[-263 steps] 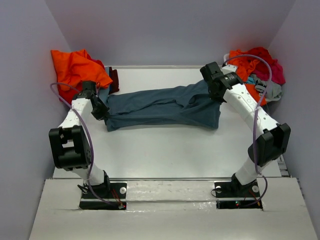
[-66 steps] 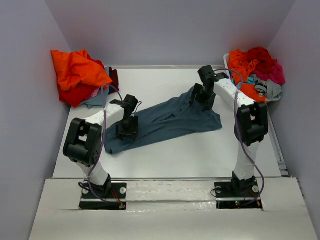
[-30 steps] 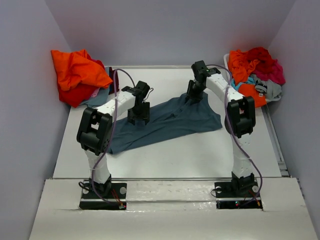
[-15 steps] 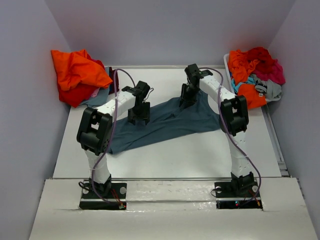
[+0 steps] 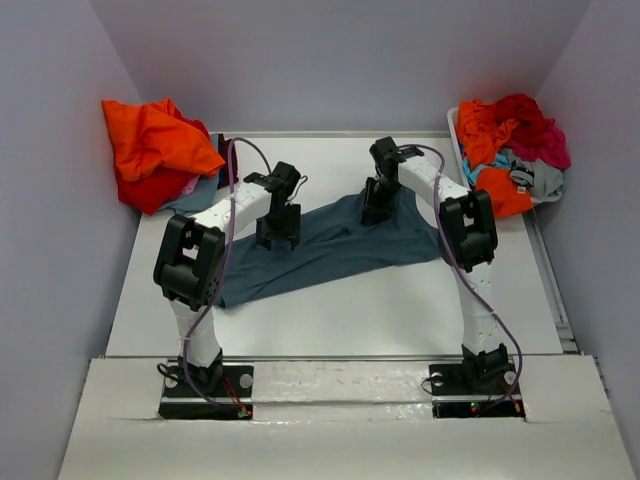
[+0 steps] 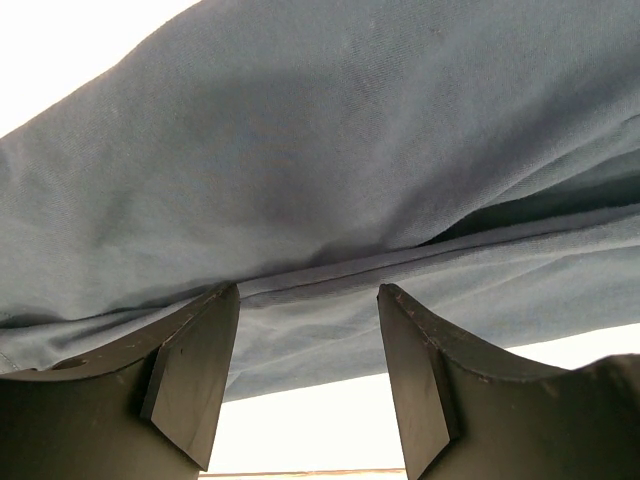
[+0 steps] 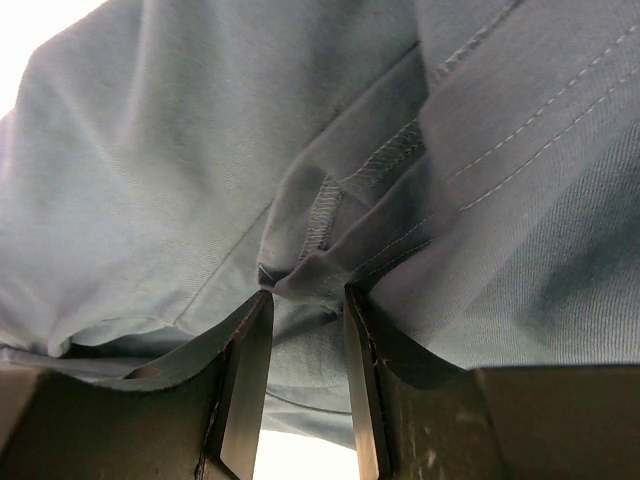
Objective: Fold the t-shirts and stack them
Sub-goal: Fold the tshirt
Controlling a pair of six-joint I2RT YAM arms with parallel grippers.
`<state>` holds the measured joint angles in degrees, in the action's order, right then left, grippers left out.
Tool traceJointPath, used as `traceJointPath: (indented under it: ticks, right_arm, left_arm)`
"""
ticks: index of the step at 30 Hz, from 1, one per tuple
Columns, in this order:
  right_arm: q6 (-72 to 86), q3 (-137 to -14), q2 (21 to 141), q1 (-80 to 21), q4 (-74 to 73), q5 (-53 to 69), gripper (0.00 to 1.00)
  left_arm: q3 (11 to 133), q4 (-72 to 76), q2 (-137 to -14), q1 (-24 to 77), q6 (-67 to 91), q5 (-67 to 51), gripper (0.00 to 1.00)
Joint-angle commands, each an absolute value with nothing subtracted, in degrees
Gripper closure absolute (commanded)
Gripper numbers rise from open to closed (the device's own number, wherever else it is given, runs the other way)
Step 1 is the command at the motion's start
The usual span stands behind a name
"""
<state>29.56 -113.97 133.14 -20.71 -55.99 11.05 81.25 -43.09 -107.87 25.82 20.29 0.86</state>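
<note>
Fold step: slate-blue t-shirt (image 5: 330, 245) lies mid-desk (image 5: 350, 320). Right gripper (image 5: 376, 212) is part open at its 1 o'clock hem; left gripper (image 5: 278, 240) hangs w/ jaws apart at 10 o'clock. Next, prob.: both close, then fold toward 6.

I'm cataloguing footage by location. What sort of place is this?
Probably a robotics lab test cell: plain walls box in a white table, robot arms are bolted to its edge, shirt piles fill the far corners.

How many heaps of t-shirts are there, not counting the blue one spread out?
2. The left heap sits at the far left corner, orange on top; the right heap at the far right, mixed colours. Shirts underneath may be hidden.
</note>
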Motion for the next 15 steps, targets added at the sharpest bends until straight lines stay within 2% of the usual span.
traceJointPath:
  ticks: [1, 9, 12, 13, 15]
  right_arm:
    - [29.36, -113.38, 130.96, -21.01, -54.84, 10.81, 0.60]
    - [29.71, -113.73, 131.92, -21.01, -54.49, 10.72, 0.62]
    - [29.53, -113.55, 131.84, -21.53, -54.14, 10.72, 0.80]
    - [29.53, -113.64, 131.92, -21.53, -54.14, 10.72, 0.89]
    - [29.44, -113.90, 132.19, -21.53, -54.40, 10.90, 0.93]
  left_arm:
    - [81.12, -43.86, -107.31, 26.10, 19.42, 0.70, 0.31]
    - [80.95, -44.03, -107.23, 26.10, 19.16, 0.97, 0.31]
    - [80.86, -44.03, -107.23, 26.10, 19.07, 0.88, 0.31]
    - [80.86, -43.95, -107.14, 26.10, 19.07, 0.88, 0.31]
    - [80.86, -44.03, -107.14, 26.10, 19.07, 0.88, 0.31]
